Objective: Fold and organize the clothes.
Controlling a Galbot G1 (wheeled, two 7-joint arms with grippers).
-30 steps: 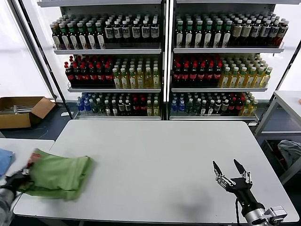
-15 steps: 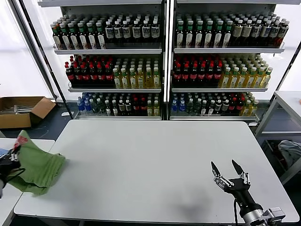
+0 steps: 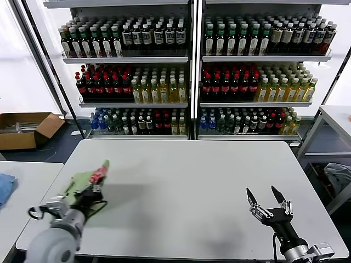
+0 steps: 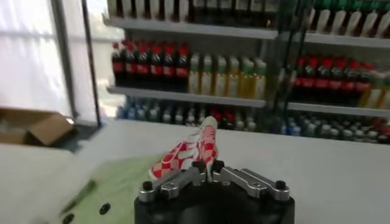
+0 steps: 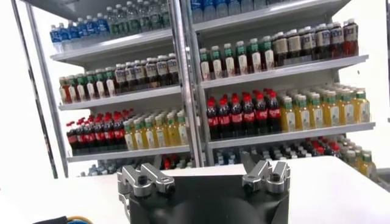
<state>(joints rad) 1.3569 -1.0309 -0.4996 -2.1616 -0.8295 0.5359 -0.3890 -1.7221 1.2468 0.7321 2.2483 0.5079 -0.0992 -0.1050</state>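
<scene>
At seven o'clock on the white table (image 3: 192, 186), seen from the head, the left gripper (image 3: 94, 185) is clamped on a bunched fold of the shirt (image 3: 82, 183), its red-and-white checked print poking up past the fingertips; the rest of the green cloth trails under the wrist, near the table's left edge. By my reading the step in hand is bringing the shirt onto the table, so the next move calls for carrying it toward the middle and letting it down flat enough to spread. Wide bare tabletop lies from the shirt across to three o'clock. The right gripper (image 3: 267, 203) waits at five o'clock with its fingers spread apart, holding nothing. A second table (image 3: 24, 181) with a blue cloth (image 3: 5, 186) sits at nine o'clock, just across a narrow gap. From the left wrist, the gripper (image 4: 207, 173) has its fingers together on the checked fold, with the shirt (image 4: 122, 179) and its dark buttons draped below. From the right wrist, the right gripper (image 5: 205, 176) stands spread, only shelves of bottles (image 5: 244, 109) beyond.
</scene>
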